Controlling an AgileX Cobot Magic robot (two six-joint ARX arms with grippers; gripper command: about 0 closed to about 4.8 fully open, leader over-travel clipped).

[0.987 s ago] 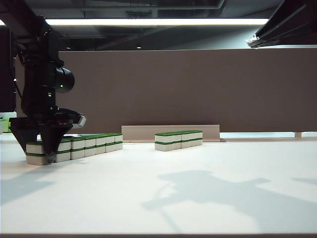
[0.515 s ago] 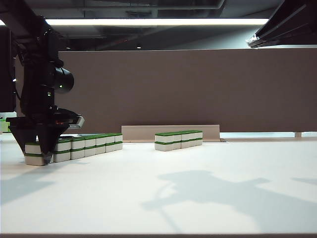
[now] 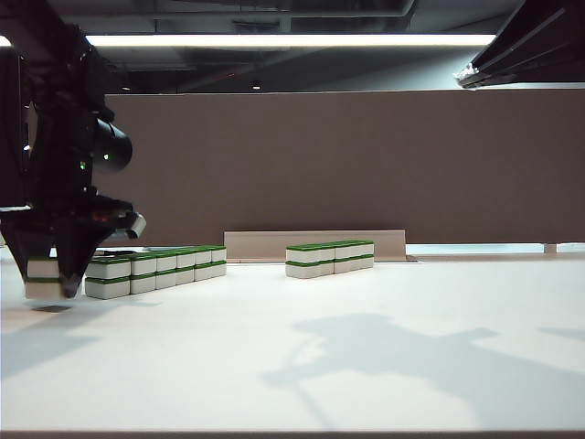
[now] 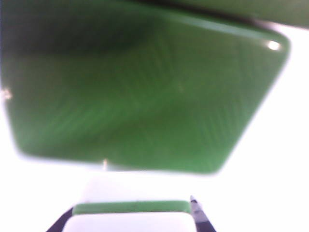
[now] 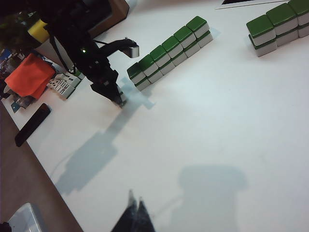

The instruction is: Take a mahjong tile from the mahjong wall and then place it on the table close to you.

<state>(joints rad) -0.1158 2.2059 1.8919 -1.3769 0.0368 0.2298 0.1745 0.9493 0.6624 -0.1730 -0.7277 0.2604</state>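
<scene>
The mahjong wall (image 3: 155, 271) (image 5: 169, 50) is a two-high row of green-backed white tiles on the white table (image 3: 302, 366). My left gripper (image 3: 43, 291) (image 4: 133, 212) (image 5: 117, 99) hangs just off the wall's near end, a little above the table. It is shut on a mahjong tile (image 3: 43, 270) (image 4: 130, 208), a white block with a green band that looks two tiles high. A blurred green surface fills most of the left wrist view. My right gripper (image 5: 135, 205) is shut and empty, high over the table's near side.
A shorter two-high row (image 3: 329, 258) (image 5: 277, 21) stands right of the wall. The brown divider panel (image 3: 347, 165) closes the back. On the table near its edge lie an orange cloth (image 5: 26, 77) and a dark bar (image 5: 31, 124).
My left gripper has closed on the wall's near end column, lifted it and carried it leftward off the row. The wall is one column shorter. The right arm has not moved.
</scene>
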